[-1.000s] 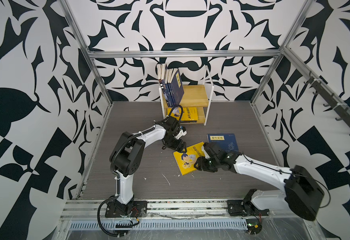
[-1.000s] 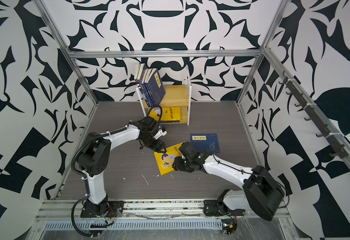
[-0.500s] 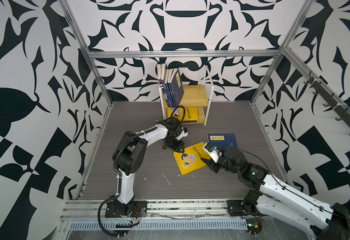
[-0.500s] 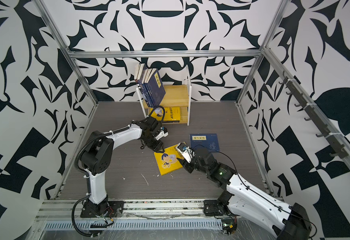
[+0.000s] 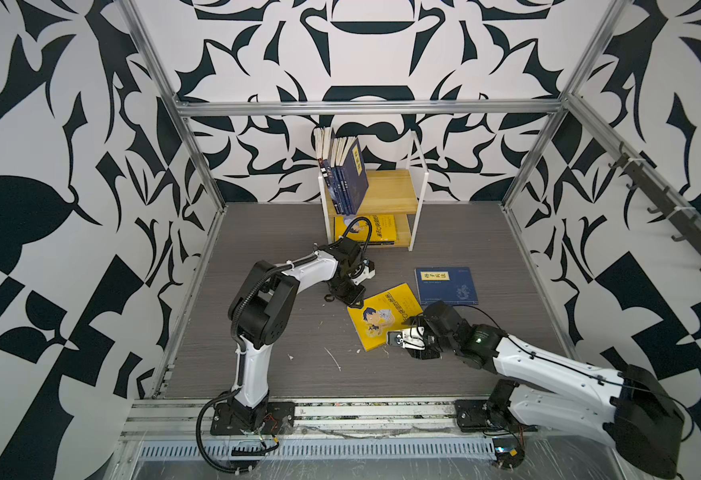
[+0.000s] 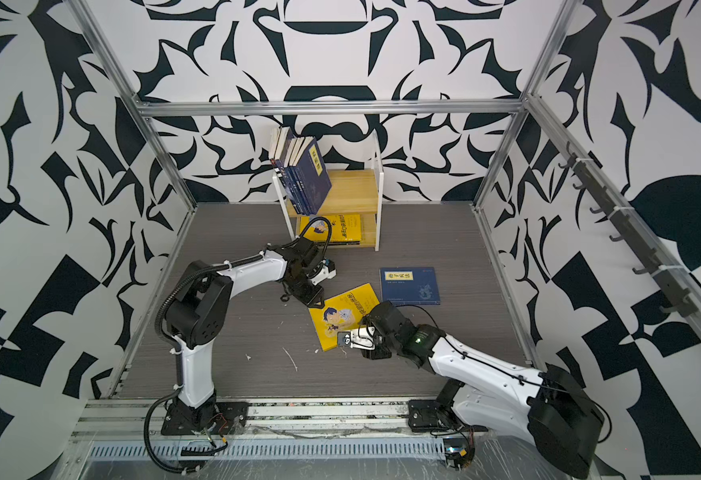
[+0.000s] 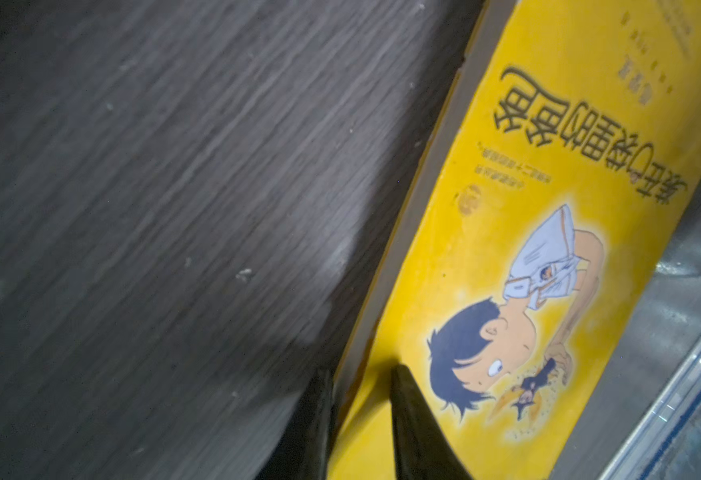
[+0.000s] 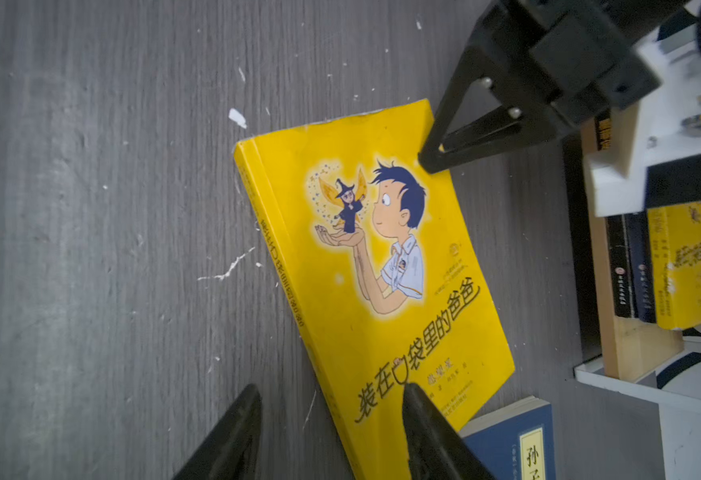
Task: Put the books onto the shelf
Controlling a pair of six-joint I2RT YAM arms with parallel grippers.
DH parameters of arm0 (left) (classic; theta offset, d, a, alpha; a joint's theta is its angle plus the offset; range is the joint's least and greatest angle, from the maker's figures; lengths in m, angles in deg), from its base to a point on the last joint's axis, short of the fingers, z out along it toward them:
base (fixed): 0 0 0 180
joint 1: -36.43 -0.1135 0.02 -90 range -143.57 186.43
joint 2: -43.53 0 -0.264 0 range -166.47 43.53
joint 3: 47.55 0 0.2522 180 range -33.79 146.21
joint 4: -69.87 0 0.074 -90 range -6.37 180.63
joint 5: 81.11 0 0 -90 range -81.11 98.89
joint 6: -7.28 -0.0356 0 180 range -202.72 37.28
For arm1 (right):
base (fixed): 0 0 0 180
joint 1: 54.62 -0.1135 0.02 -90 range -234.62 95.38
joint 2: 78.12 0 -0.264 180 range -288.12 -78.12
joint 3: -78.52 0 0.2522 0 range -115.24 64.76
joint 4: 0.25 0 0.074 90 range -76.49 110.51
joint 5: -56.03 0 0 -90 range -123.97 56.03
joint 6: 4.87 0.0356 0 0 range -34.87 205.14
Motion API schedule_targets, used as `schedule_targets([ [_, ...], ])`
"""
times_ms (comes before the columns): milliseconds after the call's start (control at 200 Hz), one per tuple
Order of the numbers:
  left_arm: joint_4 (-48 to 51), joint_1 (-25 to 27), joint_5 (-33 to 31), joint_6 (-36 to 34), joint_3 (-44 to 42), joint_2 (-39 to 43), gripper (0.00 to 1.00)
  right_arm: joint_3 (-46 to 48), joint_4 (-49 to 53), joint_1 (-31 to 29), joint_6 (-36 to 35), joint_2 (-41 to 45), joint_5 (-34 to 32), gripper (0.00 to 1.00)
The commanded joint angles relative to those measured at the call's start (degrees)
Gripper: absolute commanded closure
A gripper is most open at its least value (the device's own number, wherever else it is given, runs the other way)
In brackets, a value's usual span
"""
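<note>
A yellow cartoon book (image 5: pixel 380 320) (image 6: pixel 340 320) lies on the dark floor, and a navy book (image 5: pixel 446 284) (image 6: pixel 410 284) lies flat just right of it. My left gripper (image 5: pixel 350 302) (image 7: pixel 363 370) is at the yellow book's (image 7: pixel 527 208) far left corner. One finger lies on the cover, the other under the edge, closing on it. My right gripper (image 5: pixel 411 337) (image 8: pixel 331 387) stands open at the book's (image 8: pixel 361 270) near end, holding nothing. The shelf (image 5: pixel 390 187) (image 6: pixel 353 187) at the back carries several leaning navy books (image 5: pixel 346 174) and a flat yellow one (image 5: pixel 365 228).
Patterned walls in an aluminium frame (image 5: pixel 365 109) close in the floor on three sides. A hook rail (image 5: pixel 668 208) runs along the right wall. White scraps (image 5: pixel 332 358) lie on the floor near the front. The arm bases stand on a rail (image 5: pixel 340 411) at the front edge.
My right wrist has swung round and its gripper has stayed at the yellow book's near end. The left gripper's jaws have narrowed onto the book's far corner.
</note>
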Motion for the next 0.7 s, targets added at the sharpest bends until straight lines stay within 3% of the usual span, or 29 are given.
schedule_targets([
  [0, 1.5, 0.2, -1.6, -0.5, -1.9, -0.9, 0.75, 0.8, -5.4, -0.7, -1.2, -1.4, -1.8, 0.43],
  [365, 3.1, 1.0, -4.2, -2.5, -0.2, -3.2, 1.00, 3.2, -16.1, -2.9, -2.8, -13.1, -9.3, 0.43],
  [485, 3.5, 1.2, -5.2, -3.2, 0.1, -4.1, 1.00, 3.4, -19.3, -3.3, -5.9, -15.6, -12.2, 0.43],
  [695, 3.6, 2.0, -5.1, -3.3, -0.1, -6.2, 1.00, 6.4, -34.0, -5.4, -12.2, -19.8, -17.7, 0.43],
])
